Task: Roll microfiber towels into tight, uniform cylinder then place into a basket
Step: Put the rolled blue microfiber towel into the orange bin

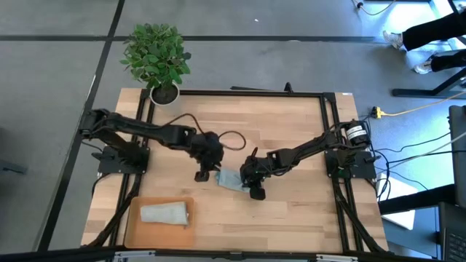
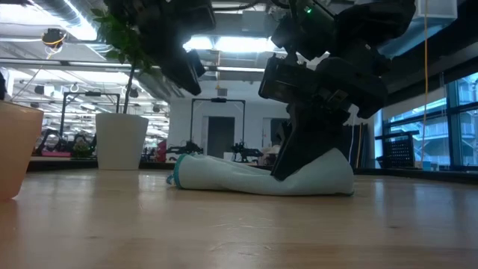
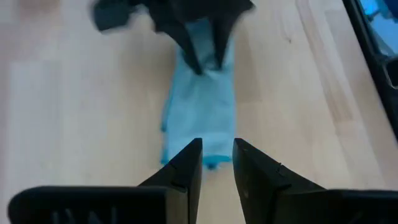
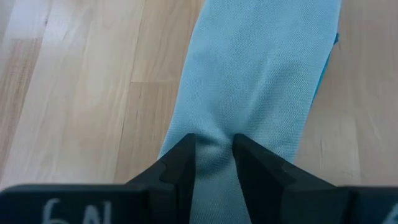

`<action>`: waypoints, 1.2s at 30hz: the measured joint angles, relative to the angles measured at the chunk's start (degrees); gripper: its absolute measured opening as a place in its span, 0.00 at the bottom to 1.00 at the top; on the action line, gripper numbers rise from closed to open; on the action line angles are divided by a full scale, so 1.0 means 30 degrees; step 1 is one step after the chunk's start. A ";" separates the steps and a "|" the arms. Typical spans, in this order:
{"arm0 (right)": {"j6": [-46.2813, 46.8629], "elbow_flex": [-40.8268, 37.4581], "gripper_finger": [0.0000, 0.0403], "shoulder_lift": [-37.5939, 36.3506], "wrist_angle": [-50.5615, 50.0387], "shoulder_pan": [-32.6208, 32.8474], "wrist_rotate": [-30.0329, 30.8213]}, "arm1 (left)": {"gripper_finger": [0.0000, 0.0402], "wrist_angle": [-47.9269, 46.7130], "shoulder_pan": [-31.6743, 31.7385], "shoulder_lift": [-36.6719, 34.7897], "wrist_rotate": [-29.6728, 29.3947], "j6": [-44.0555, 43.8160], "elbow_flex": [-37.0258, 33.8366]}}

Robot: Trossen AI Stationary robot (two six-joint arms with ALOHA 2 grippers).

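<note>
The right gripper (image 4: 214,155) pinches 1 end of the light blue towel (image 1: 228,179), which lies folded into a strip on the table (image 1: 291,211). Just beyond the towel's other end, the left gripper (image 3: 217,163) hangs with its fingers narrowly parted, empty. The basket (image 1: 135,234), holding 1 rolled grey-green towel (image 1: 165,213), sits near the blue towel, on the left gripper's side.

A light wooden table (image 1: 291,211) with a black frame carries a blue towel (image 1: 230,179) near its middle, an orange basket (image 1: 132,231) at a front corner, and a plant pot (image 1: 164,93) at the far edge.
</note>
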 joint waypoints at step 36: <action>-0.0007 -0.0036 0.29 0.0044 0.1035 -0.0195 0.0140 | 0.20 -0.0027 -0.1567 0.0066 -0.0670 -0.0409 0.0000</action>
